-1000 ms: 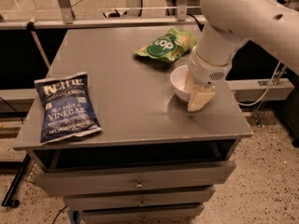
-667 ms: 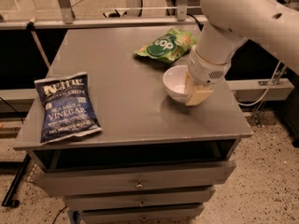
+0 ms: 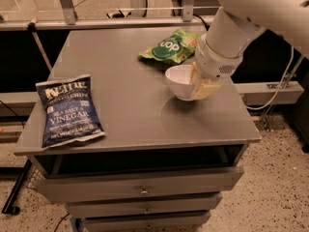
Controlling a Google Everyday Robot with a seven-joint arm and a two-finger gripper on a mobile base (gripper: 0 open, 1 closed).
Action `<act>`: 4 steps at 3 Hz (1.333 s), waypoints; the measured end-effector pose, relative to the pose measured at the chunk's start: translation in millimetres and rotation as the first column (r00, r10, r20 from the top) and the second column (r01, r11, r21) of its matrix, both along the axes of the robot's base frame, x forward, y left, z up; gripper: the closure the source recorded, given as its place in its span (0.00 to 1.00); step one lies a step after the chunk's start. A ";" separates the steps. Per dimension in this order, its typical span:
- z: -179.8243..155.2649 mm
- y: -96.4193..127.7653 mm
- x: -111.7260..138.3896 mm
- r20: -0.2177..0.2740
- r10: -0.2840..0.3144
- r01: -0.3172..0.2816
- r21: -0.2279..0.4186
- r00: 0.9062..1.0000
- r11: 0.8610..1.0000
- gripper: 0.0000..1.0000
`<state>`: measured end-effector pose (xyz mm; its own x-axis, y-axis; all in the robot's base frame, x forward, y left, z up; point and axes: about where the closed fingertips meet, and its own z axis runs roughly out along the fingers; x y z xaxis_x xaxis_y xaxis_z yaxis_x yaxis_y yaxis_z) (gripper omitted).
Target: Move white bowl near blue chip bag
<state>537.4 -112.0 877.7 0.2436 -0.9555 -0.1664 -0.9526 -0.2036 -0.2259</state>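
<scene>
The white bowl is held just above the right half of the grey cabinet top, tilted a little, with a shadow under it. My gripper comes down from the upper right and is shut on the bowl's right rim, its cream fingers beside the bowl. The blue chip bag lies flat near the front left corner, well apart from the bowl.
A green chip bag lies just behind the bowl at the back right. The cabinet has drawers below. A metal rail runs behind the top. A white cable hangs at the right.
The gripper has risen a little, and the bowl has shifted up and to the left, away from the right edge. Both chip bags stayed in place.
</scene>
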 end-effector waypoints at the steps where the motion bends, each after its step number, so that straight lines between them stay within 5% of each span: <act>1: 3.2 15.0 -0.2 0.016 0.054 -0.055 0.022 0.998 0.998 1.00; 2: 12.5 44.0 -1.8 0.058 0.164 -0.167 0.053 0.985 0.985 1.00; 3: 22.6 94.8 -15.0 0.110 0.338 -0.347 0.072 0.935 0.935 1.00; 4: 20.6 129.9 -25.2 0.117 0.440 -0.449 0.074 0.890 0.890 1.00</act>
